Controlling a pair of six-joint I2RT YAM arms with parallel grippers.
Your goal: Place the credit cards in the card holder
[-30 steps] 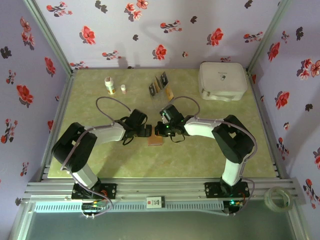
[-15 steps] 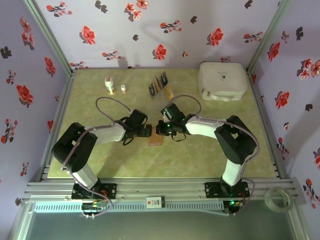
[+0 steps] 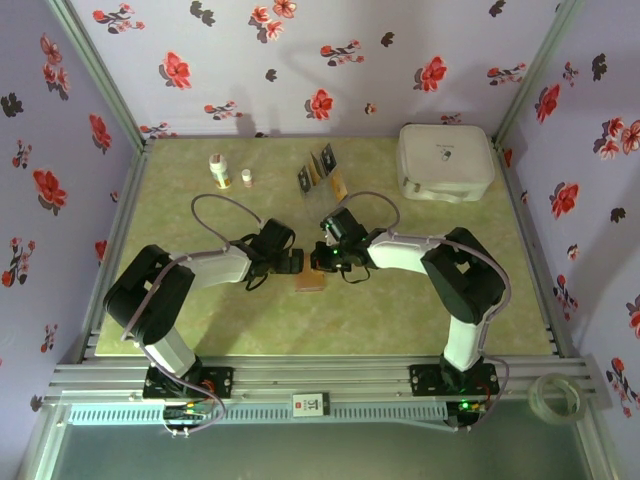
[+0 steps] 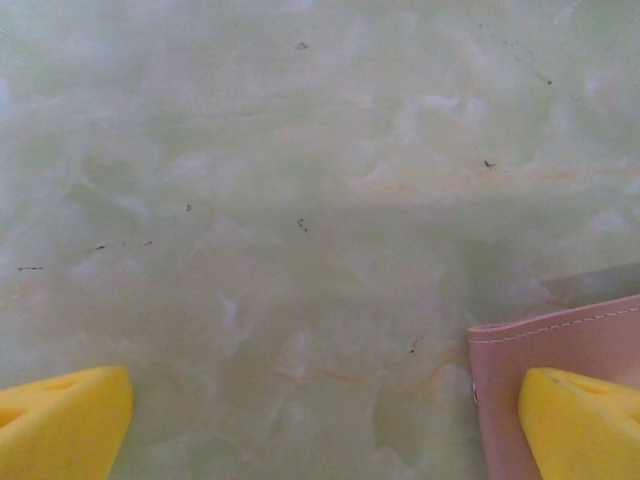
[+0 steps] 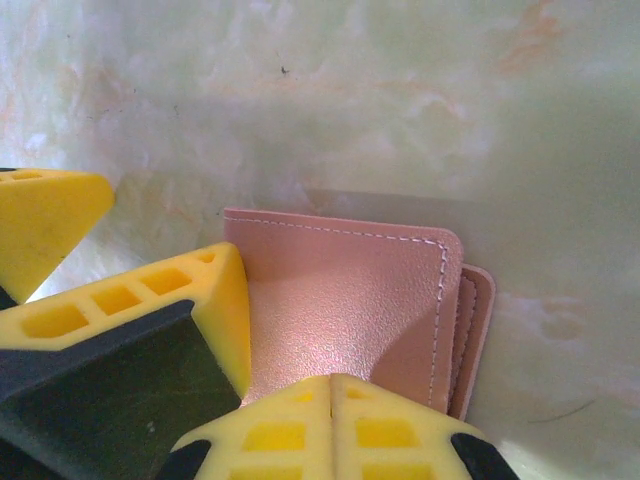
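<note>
The card holder [image 3: 309,284] lies flat on the desk [image 3: 380,320], just in front of where the two tools meet. It looks folded over, and in the right wrist view a second flap edge peeps out along one side. The left tool [image 4: 322,410] stands wide open, low over the desk. One of its yellow fingers [image 4: 585,420] covers a corner of the holder and the other is over bare surface. Both are cut off by the edge of the picture. The right tool [image 5: 330,400] is closed, its two tips pressed together with nothing to be seen between them, over one edge of the holder. Whether they press on the leather I cannot tell. The credit cards [image 3: 320,170] are well apart at the far side, standing upright in a cluster, too small to count. A white case [image 3: 446,160] sits in the far right corner.
</note>
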